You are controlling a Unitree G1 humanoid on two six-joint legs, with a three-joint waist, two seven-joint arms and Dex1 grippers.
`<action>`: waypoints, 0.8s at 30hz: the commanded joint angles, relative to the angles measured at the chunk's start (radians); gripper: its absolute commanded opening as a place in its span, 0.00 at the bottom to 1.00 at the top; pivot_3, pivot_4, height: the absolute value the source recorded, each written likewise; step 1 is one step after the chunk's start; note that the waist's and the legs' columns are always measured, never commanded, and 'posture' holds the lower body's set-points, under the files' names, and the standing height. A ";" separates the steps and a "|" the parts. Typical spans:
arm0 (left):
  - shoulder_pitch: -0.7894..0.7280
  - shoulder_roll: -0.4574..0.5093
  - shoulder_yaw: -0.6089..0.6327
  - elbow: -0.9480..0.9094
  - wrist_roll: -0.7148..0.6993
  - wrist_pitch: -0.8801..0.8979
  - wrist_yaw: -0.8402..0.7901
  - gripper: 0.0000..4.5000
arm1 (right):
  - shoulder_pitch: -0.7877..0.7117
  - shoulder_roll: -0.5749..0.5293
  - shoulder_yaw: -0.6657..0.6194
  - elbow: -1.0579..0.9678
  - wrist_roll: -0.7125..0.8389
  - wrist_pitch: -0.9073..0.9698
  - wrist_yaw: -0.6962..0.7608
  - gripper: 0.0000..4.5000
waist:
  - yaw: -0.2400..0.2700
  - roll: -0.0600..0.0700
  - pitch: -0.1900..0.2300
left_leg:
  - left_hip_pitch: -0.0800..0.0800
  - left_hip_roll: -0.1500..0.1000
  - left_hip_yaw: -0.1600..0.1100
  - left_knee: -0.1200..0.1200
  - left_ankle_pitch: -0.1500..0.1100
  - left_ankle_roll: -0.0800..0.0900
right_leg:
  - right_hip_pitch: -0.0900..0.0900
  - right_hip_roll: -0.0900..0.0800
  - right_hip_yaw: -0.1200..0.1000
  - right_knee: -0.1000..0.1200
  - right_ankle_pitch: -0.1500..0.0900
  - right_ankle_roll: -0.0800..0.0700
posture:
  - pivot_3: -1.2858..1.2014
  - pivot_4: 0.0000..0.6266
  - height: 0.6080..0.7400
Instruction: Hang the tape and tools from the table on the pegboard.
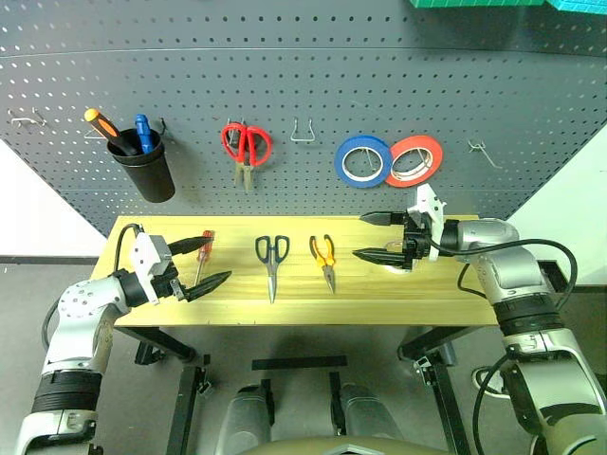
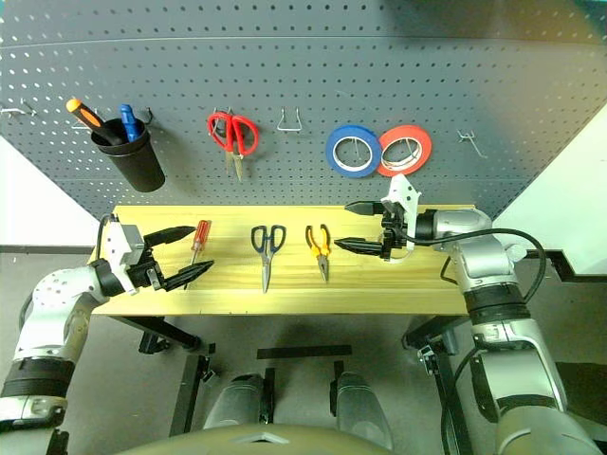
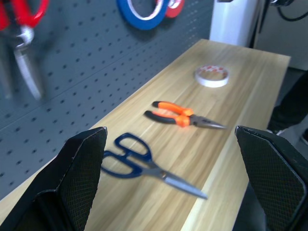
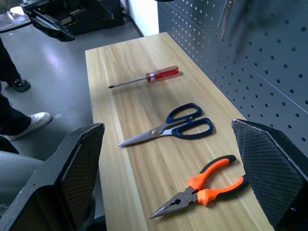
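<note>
Currently | left end effector (image 1: 199, 263) wide open, empty | right end effector (image 1: 377, 236) wide open, empty

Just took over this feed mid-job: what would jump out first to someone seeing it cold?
The wide dark grey pegboard already carries red-handled scissors and a blue tape roll overlapping a red-orange tape roll. On the light yellow wooden table lie a red-handled screwdriver, dark-handled scissors and orange-and-black pliers in a row. The left gripper and right gripper hover open at either end, empty.
</note>
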 commanded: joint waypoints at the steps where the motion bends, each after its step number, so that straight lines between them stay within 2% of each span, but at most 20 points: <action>1: 0.009 0.016 0.032 0.009 -0.008 -0.044 -0.016 1.00 | -0.028 0.004 -0.010 -0.002 0.003 -0.017 0.008 1.00 | 0.000 0.000 0.000 | 0.000 0.000 0.000 0.000 0.000 0.000 | 0.000 0.000 0.000 0.000 0.000 0.000 | 0.56 0.15 1.00; 12: 0.053 0.003 0.028 -0.053 -0.018 -0.044 -0.003 1.00 | -0.030 0.005 -0.011 0.006 0.003 -0.020 0.023 1.00 | 0.000 0.000 0.000 | 0.000 0.000 0.000 0.000 0.000 0.000 | 0.000 0.000 0.000 0.000 0.000 0.000 | 0.57 0.13 1.00; 24: 0.022 0.010 0.019 -0.065 -0.016 -0.005 -0.016 1.00 | 0.023 -0.011 -0.019 -0.046 0.008 0.005 0.011 1.00 | -0.001 0.000 -0.001 | 0.000 0.000 0.000 0.000 0.000 0.000 | 0.000 0.000 0.000 0.000 0.000 0.000 | 0.56 0.13 1.00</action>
